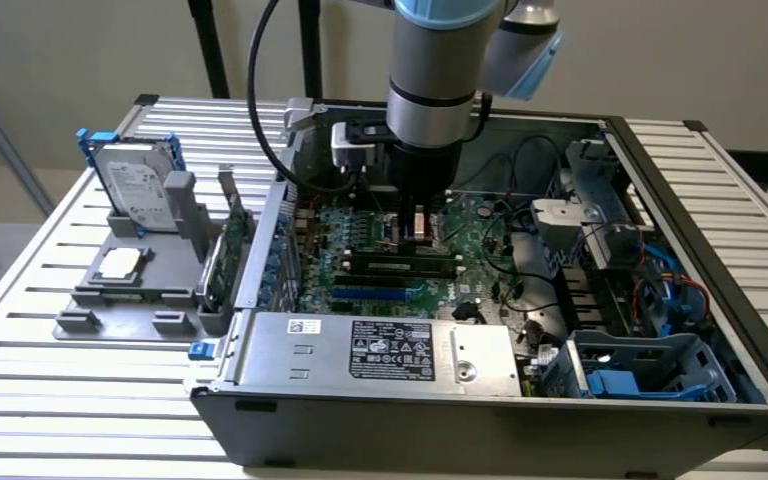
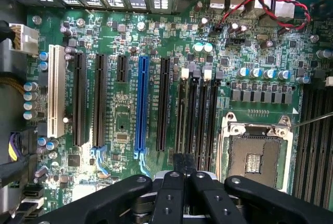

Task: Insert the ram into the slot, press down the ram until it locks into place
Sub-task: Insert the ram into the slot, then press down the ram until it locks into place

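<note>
One gripper (image 2: 182, 174) hangs inside the open computer case (image 1: 704, 250), just above the motherboard (image 2: 119, 104). You see its fingers (image 2: 177, 162) drawn together, with nothing visible between them. In the exterior view, the ram (image 1: 402, 267) lies seated along a black slot (image 1: 391, 278) directly below the gripper (image 1: 418, 222), just beside the blue slot (image 1: 371, 294).

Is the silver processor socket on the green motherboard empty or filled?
Empty: the silver processor socket on the green motherboard shows bare contacts, with no chip or cooler on it.
</note>
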`<move>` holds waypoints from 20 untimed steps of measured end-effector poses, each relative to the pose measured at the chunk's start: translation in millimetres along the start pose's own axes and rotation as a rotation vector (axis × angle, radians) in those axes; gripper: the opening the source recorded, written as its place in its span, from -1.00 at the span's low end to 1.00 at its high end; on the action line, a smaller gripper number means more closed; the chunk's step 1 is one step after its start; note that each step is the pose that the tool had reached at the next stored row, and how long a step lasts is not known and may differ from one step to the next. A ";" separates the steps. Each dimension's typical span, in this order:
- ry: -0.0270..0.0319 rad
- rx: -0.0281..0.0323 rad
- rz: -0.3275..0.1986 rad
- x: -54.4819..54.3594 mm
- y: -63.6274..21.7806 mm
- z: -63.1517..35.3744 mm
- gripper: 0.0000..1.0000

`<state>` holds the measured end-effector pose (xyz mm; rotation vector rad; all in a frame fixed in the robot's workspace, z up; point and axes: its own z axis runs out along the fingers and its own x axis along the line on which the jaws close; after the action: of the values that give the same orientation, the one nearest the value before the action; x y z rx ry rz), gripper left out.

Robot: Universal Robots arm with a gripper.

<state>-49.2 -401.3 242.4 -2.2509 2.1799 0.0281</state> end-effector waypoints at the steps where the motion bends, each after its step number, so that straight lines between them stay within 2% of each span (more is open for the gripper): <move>1: 0.0000 0.0000 0.000 0.0 0.0 0.0 -0.79; 15: 0.0001 0.0000 0.000 0.1 0.4 0.1 -0.79; 20: -0.0001 -0.0008 0.001 -1.0 0.1 6.2 -0.79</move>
<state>-49.3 -400.2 236.2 -2.2506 2.1809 0.0290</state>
